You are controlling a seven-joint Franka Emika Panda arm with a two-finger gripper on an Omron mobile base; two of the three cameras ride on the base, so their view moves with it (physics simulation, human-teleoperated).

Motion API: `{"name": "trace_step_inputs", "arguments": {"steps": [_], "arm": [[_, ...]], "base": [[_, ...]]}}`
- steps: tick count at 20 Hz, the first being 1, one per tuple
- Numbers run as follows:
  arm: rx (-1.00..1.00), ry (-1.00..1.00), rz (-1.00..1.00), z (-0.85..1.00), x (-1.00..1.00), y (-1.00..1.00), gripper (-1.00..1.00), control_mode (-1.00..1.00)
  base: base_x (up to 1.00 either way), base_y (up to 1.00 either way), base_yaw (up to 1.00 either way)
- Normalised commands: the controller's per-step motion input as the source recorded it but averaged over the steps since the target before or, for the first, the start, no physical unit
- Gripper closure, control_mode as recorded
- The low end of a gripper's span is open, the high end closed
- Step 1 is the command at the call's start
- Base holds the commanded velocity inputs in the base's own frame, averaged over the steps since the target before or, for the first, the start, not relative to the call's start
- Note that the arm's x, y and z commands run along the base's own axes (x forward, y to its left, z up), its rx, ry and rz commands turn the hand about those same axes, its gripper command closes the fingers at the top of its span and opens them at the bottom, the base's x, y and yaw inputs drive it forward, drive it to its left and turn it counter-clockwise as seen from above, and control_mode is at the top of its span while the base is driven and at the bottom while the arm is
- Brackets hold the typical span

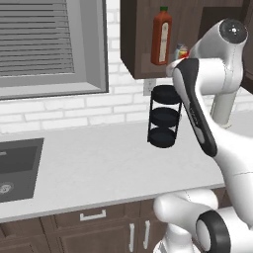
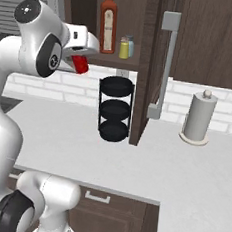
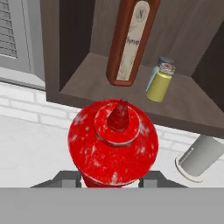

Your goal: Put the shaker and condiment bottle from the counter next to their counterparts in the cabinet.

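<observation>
My gripper pinches the red bottle upright just outside the cabinet, whose shelf lies straight ahead, the free spot beside the tall bottle near its front edge.

A rendered kitchen: grey counter, sink, white brick backsplash, dark wood cabinet, paper-towel holder.

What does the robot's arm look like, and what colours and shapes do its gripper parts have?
The arm has smooth, rounded white links with dark grey to black joint caps and a dark strip along one link. No cables show. The gripper has small dark grey finger tips on a white hand.
</observation>
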Motion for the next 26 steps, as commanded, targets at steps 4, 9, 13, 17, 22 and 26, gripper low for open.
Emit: {"name": "trace_step_inputs", "arguments": {"steps": [4,9,13,17,22,26], "arm": [[0.1,0.0,0.0,0.22,0.14,0.0,1.0,-1.0],[0.01,0.0,0.0,0.08,0.22,0.0,1.0,-1.0],[-0.01,0.0,0.0,0.0,0.16,0.11,1.0,-1.0],[-0.01,-0.03,0.0,0.0,0.2,0.15,1.0,-1.0],[0.0,-0.04,0.0,0.0,0.19,0.06,1.0,-1.0],[0.0,-0.01,0.0,0.0,0.21,0.0,1.0,-1.0]], "base": [[0.0,0.0,0.0],[0.0,0.0,0.0],[0.0,0.0,0.0],[0.0,0.0,0.0],[0.0,0.0,0.0],[0.0,0.0,0.0]]}}
